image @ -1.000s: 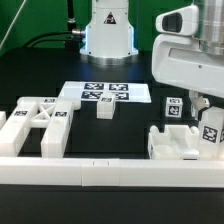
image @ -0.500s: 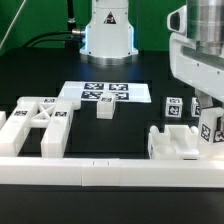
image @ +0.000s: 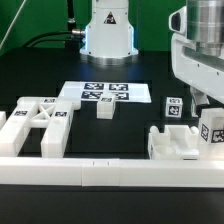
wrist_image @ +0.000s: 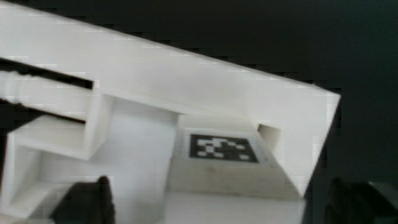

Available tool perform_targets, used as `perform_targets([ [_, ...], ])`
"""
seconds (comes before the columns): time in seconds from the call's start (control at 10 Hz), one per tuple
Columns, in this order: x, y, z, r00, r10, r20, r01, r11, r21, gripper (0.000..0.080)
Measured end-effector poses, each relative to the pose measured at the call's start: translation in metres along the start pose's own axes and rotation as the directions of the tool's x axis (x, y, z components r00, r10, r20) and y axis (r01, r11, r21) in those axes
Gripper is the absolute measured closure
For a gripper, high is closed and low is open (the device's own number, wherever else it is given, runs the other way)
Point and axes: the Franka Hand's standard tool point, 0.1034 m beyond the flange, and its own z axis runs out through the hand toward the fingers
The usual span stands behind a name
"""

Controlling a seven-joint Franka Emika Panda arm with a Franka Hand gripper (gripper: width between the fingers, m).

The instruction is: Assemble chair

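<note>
Exterior view's left: open-framed chair part [image: 35, 122], lying free. Centre: small block [image: 105, 111] in front of the marker board [image: 105, 92]. Right: gripper [wrist_image: 214, 198] spread wide astride tagged piece [image: 211, 132] beside slab [image: 172, 146], apparently without contact. Step: releasing after turning. Next: turn back, close again.

Setting of the workspace. A matte black counter [image: 40, 75] fills the scene and shows as plain darkness in the wrist view. From far to the exterior view's left across to the claw [image: 203, 108], a green backdrop [image: 10, 22] closes the whole rear. Black cables [image: 45, 42] curve over the counter below that backdrop. The marker board [image: 105, 93] lies flat to the exterior view's left of the claw. A long white border rail [image: 110, 172] runs along the counter's near edge, in front of the claw. Lighting is even, with soft shadows.
</note>
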Motion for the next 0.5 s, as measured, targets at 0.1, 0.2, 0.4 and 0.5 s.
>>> perform_targets([
  [0.1, 0.0000, 0.0002, 0.0004, 0.998, -0.066, 0.000, 0.066, 0.998, -0.001, 0.0160],
  [0.2, 0.0001, 0.0003, 0.0006, 0.987, -0.163, 0.000, 0.163, 0.987, -0.001, 0.0160],
  [0.4, 0.0005, 0.0010, 0.0008, 0.954, -0.301, 0.001, 0.301, 0.954, -0.007, 0.0151],
  [0.5, 0.0015, 0.0028, -0.0001, 0.890, -0.455, 0.017, 0.455, 0.890, -0.036, 0.0150],
])
